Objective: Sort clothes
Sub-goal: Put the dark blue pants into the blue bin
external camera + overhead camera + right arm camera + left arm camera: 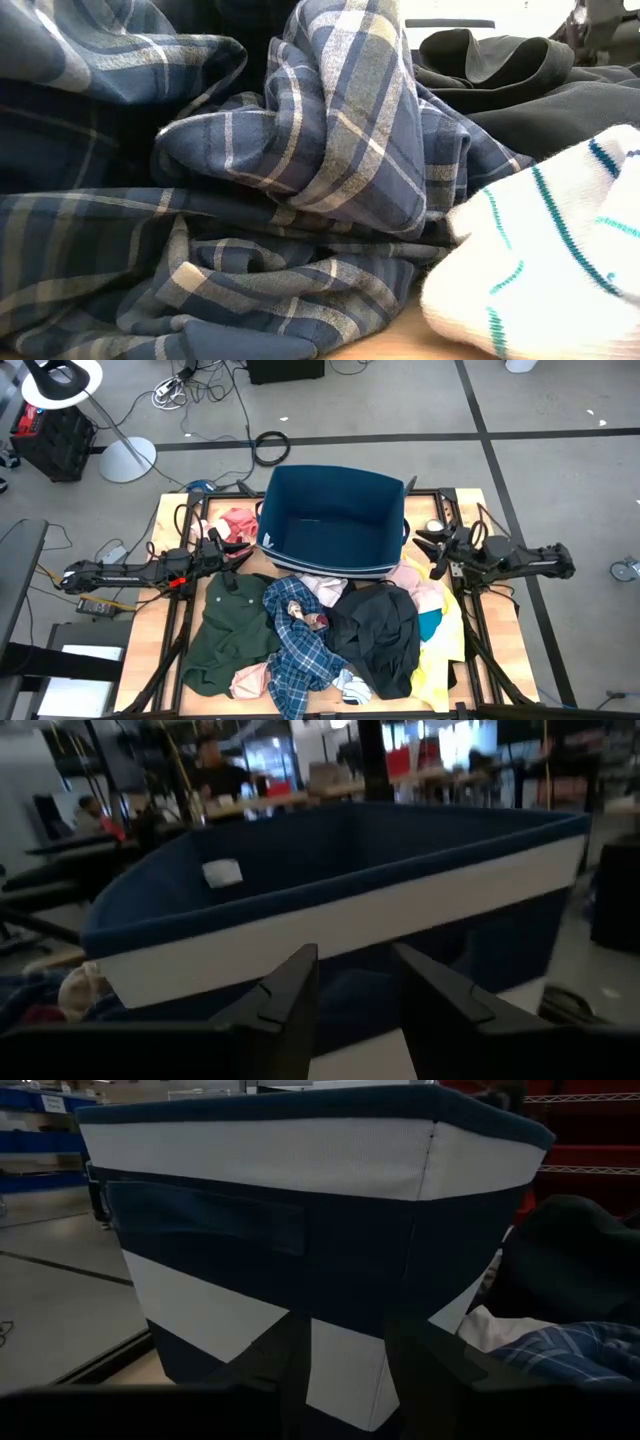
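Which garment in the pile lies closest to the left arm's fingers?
The dark green shirt, spread at the left end of the pile just below the left gripper; the plaid shirt and black top lie farther right.

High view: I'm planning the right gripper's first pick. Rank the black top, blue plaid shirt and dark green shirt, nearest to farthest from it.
From the right gripper:
1. Black top, nearest, right of centre.
2. Blue plaid shirt, middle of the pile.
3. Dark green shirt, farthest, on the left.
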Controlling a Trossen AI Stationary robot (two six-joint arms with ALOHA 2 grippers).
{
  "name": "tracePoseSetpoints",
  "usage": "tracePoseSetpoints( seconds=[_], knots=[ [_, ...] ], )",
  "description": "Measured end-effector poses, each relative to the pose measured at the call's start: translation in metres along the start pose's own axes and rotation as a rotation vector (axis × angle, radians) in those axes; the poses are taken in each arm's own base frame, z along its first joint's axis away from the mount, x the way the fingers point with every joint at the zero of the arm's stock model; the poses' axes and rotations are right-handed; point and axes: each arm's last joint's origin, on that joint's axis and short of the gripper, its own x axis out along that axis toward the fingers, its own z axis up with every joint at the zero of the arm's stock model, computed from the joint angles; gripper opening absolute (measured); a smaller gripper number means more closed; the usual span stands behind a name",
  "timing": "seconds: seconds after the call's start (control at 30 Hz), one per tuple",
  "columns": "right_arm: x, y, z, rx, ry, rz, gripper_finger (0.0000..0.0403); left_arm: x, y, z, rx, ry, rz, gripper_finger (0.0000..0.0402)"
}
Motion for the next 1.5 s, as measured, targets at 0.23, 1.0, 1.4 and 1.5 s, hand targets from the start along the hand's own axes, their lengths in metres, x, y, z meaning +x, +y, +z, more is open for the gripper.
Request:
tracePoseSetpoints(
  seconds=[0.23,1.0,1.4,1.5],
  knots=[
    [-0.007,0.002,0.031,0.113,0.220,-0.011,0.0130,0.000,0.000,0.000,0.000,0.000,0.000,0.0133],
    [0.039,0.066,0.064,0.274,1.006,0.016,0.0083,0.000,0.000,0.000,0.000,0.000,0.000,0.0133],
    [0.042,0.113,0.034,0.309,1.171,-0.021,0.0081,0.000,0.000,0.000,0.000,0.000,0.000,0.0133],
    [0.045,0.118,0.027,0.261,1.191,-0.026,0.0085,0.000,0.000,0.000,0.000,0.000,0.000,0.0133]
  ],
)
